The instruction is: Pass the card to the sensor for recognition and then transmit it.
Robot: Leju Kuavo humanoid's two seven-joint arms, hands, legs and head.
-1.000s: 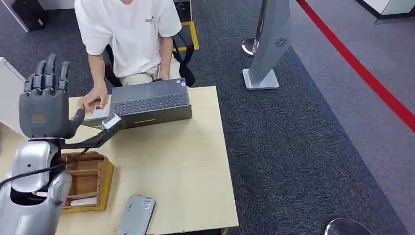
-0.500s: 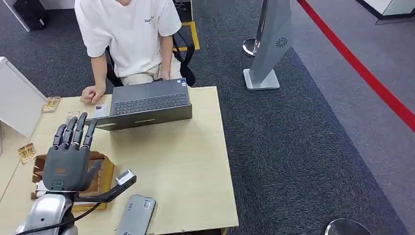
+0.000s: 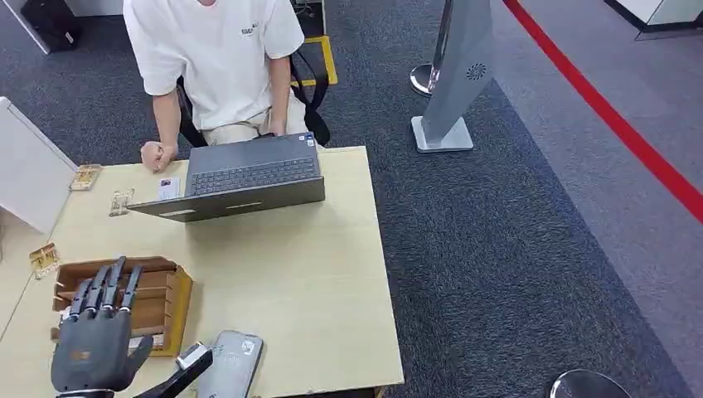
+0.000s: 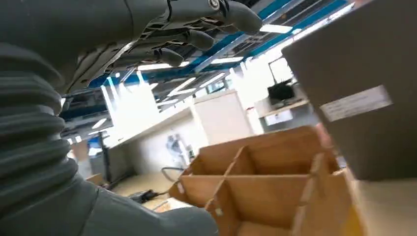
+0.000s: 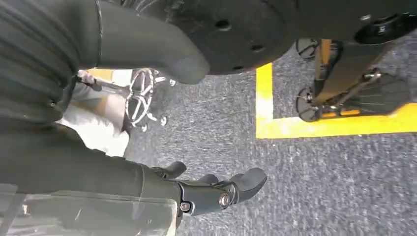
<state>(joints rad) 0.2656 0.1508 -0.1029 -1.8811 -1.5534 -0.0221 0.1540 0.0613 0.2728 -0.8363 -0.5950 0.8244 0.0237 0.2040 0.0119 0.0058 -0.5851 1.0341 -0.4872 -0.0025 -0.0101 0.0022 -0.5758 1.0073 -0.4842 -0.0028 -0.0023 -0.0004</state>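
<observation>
Hovering beside the wooden card box [image 3: 170, 303], the left hand [image 3: 93, 348] has fingers spread, empty; the card [image 3: 168, 188] lies by the laptop [image 3: 249, 172], so reaching could bump the sensor [image 3: 231, 365]

The robot's left hand [image 3: 94, 352] is dark grey, with slim black segmented fingers [image 3: 106, 282] and a small orange mark on its back. A black stalk juts from beside the thumb and ends in a small silver block [image 3: 192, 356]. Up close, the wrist wears a grey ribbed cover [image 4: 29, 147], and the right hand [image 5: 147, 44] has a thick grey thumb and darker fingers [image 5: 221, 189] with small round screws.
</observation>
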